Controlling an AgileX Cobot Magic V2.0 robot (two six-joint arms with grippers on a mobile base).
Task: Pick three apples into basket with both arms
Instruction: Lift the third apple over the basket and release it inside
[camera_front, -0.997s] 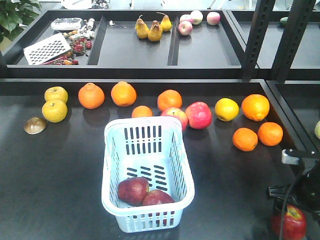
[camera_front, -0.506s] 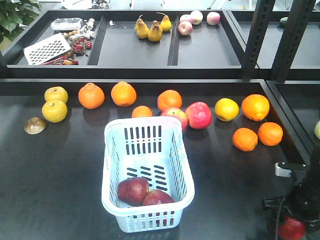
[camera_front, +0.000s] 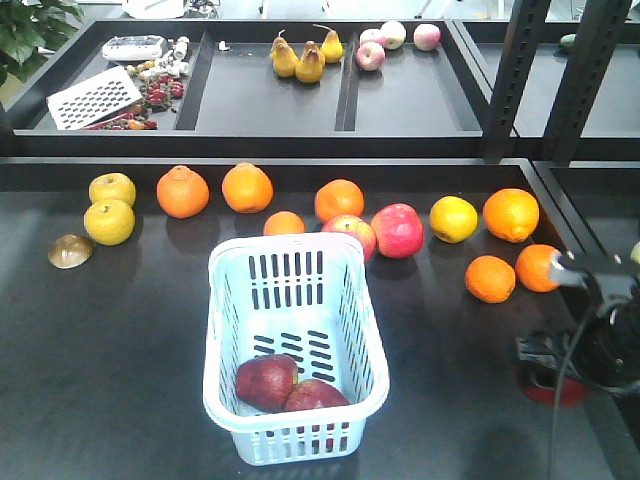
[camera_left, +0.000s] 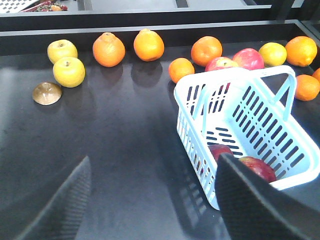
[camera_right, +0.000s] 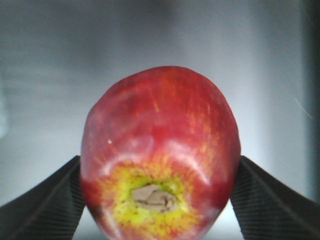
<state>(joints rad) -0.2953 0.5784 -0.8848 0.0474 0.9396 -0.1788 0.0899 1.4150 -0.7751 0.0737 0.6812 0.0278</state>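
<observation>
The pale blue basket (camera_front: 224, 330) stands mid-table with two dark red apples (camera_front: 266, 381) (camera_front: 316, 396) side by side at its near end. In the left wrist view the basket (camera_left: 191, 131) is on the right, and both apples (camera_left: 219, 150) (camera_left: 258, 168) show inside it. My left gripper (camera_left: 154, 160) hangs open over bare table left of the basket, holding nothing. My right gripper (camera_front: 548, 375) is at the table's right, shut on a third apple (camera_front: 540, 392) that the arm mostly hides. In the right wrist view that apple (camera_right: 160, 145) fills the gap between the fingers (camera_right: 55, 205), its yellow end towards the camera.
Behind the basket runs a row of oranges (camera_front: 183, 192), yellow fruit (camera_front: 109, 222) and two brighter pink-red apples (camera_front: 397, 230). More oranges (camera_front: 490, 279) lie near my right arm. A brown half-shell (camera_front: 70, 251) is at the left. Black uprights (camera_front: 515, 75) and a raised shelf stand behind.
My right arm has risen from the near right corner and moved farther from the table's front edge, carrying the apple. The basket and its two apples have not moved.
</observation>
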